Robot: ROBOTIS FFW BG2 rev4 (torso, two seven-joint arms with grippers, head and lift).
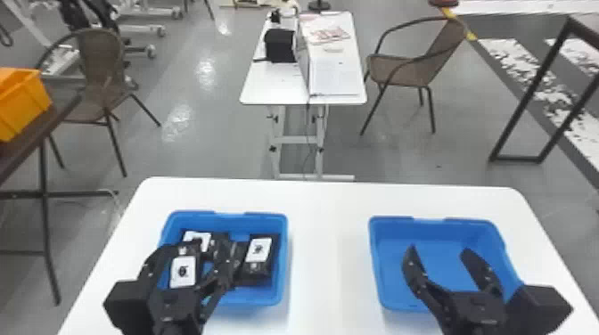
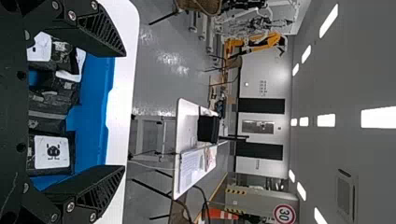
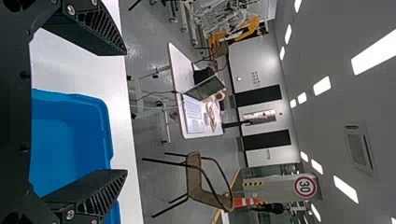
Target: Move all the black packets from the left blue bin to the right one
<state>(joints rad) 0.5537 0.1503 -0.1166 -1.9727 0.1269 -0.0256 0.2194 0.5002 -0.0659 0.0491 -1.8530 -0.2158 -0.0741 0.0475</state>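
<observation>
Item: black packets, lying close together in the left blue bin. The right blue bin stands well apart from it on the same white table.

Gripper state, as seen from where I stand: the left gripper is over the left bin, fingers spread, grasping nothing. The right gripper is over the right bin, also released.

Handling: the dark wrapping looks creased and slightly glossy in the left wrist view. I judge the packets light to moderate in weight, soft at the skin, firmer under the flat white label. Expect some slip on the film; fragility cannot be told by eye.

Grip point: take one packet across its narrower width, at mid-length, with the pads on opposite sides and well down the body. Do not pinch a loose edge or fold, as the wrapping may slide or tear. Where neighbours touch, work the fingers into the gap first, close with moderate force, then lift straight up, so that no second packet is dragged along
</observation>
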